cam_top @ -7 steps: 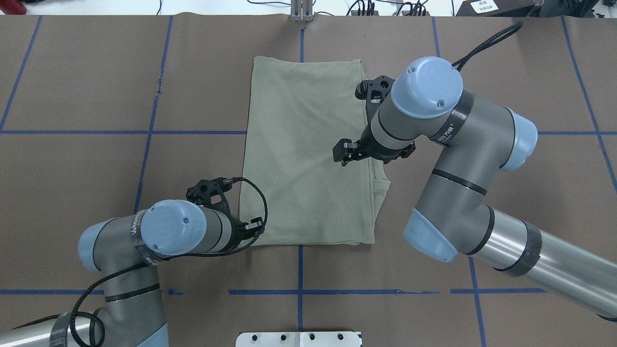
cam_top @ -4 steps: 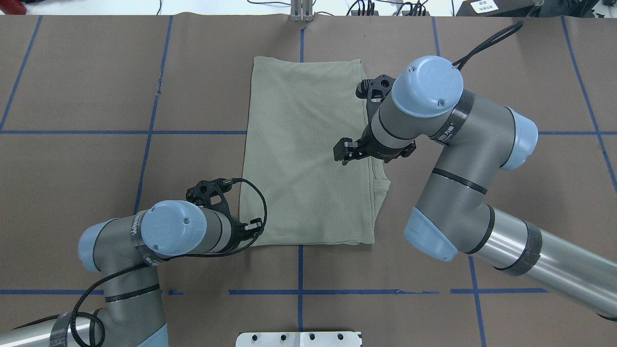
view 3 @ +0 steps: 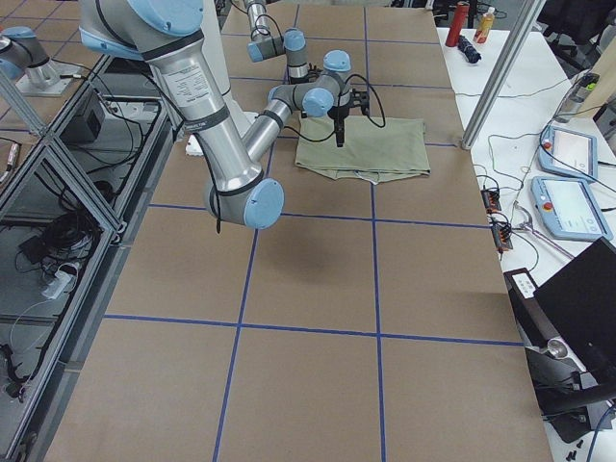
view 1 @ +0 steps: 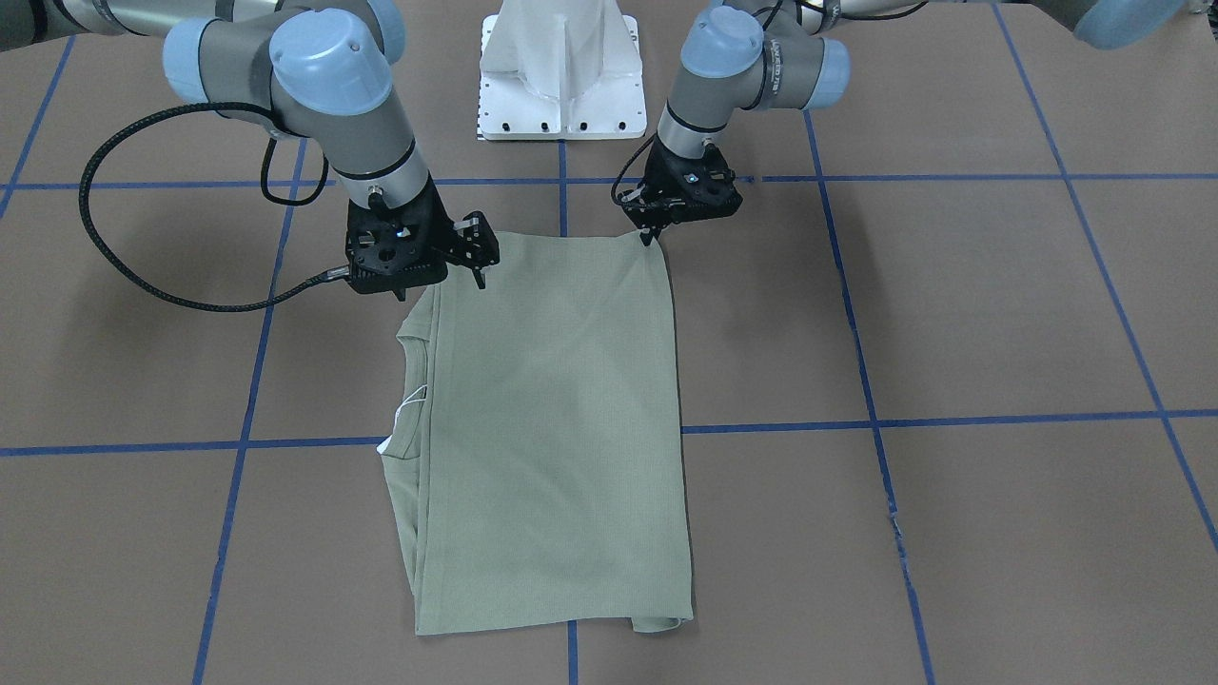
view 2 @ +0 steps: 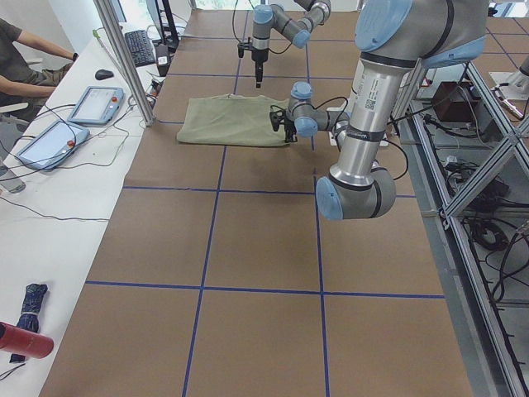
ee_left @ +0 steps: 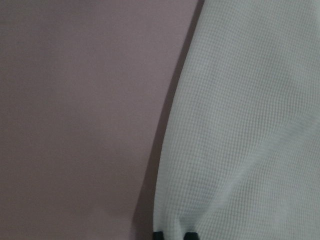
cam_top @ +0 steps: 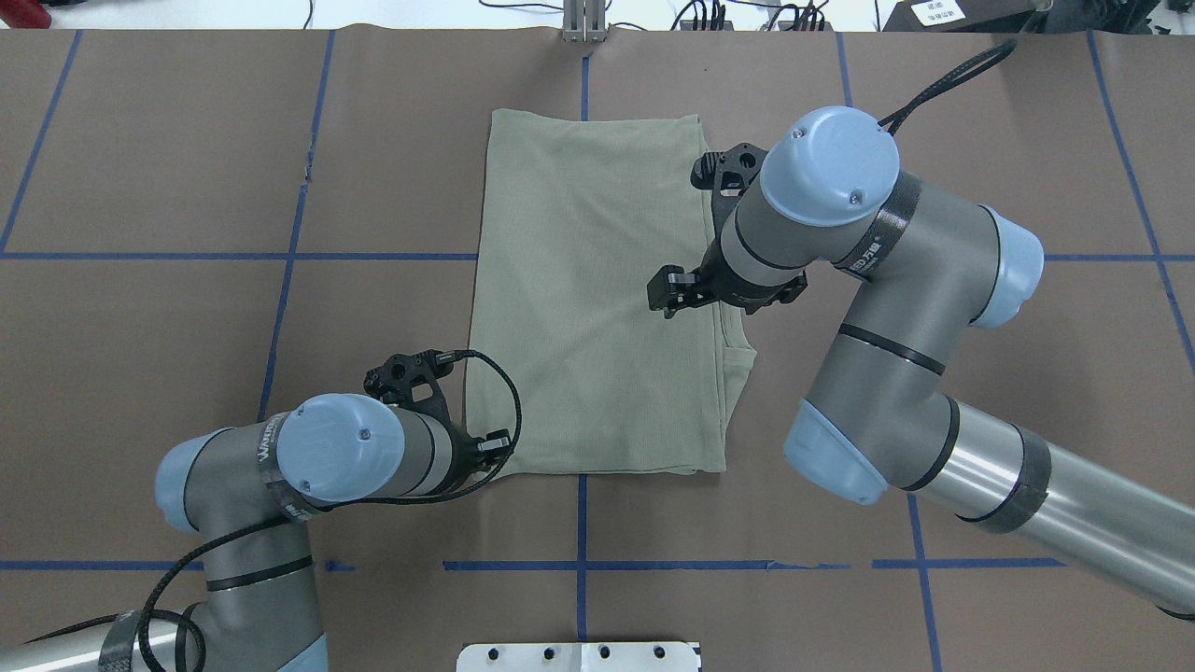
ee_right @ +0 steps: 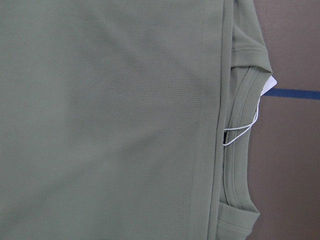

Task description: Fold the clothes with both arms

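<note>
The sage-green shirt lies folded in a long rectangle mid-table, also in the front view. Its ribbed collar and white label loop peek out along the edge on my right arm's side. My left gripper sits low at the shirt's near corner on my left. In the left wrist view its tips are close together with puckered cloth between them. My right gripper hangs above the shirt near the collar edge; its fingers are open and empty and do not touch the cloth.
The white pedestal stands at the near table edge. Blue tape lines cross the brown table cover. A side bench with tablets and a metal post lies beyond the table's far edge.
My left arm has drawn back slightly toward the robot's base, its gripper still at the shirt's corner. The right arm and the shirt have barely moved.
</note>
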Controlling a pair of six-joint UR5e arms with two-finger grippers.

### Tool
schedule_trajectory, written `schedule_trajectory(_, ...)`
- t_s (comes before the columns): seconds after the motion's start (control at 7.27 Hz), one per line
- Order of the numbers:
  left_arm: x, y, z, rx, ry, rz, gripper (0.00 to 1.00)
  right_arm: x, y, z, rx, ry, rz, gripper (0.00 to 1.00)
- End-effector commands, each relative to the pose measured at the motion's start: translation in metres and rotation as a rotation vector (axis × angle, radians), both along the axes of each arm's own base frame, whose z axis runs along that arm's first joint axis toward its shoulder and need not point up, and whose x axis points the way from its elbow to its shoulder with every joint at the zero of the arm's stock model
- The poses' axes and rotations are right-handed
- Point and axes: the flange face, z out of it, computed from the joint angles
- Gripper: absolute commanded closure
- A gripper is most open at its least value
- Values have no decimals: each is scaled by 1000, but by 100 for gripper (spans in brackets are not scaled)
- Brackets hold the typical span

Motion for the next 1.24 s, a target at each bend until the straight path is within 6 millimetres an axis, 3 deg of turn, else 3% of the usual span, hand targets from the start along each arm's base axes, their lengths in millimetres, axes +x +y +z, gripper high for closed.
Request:
schedule_trajectory(0.0,-2,5,-8,5,16,5,100,1,0,1,-2,0,1,0)
schedule_trajectory(0.28,-11,7,-20,12,45,8,100,4,3,-1,-1,-7,2,0)
schedule_trajectory(0.41,-21,11,-31,15,57,9,100,1,14,1,-18,-13,-3,0)
schedule_trajectory(0.69,-28,15,-38,7,42,18,100,-21,60,-7,-142,-41,82,0)
schedule_trajectory(0.83,-28,15,-39,7,43,19,100,-47,91,1,-249,-26,167,0)
schedule_trajectory(1.1,-26,15,-37,8,39,22,100,-67,132,34,-406,20,303,0)
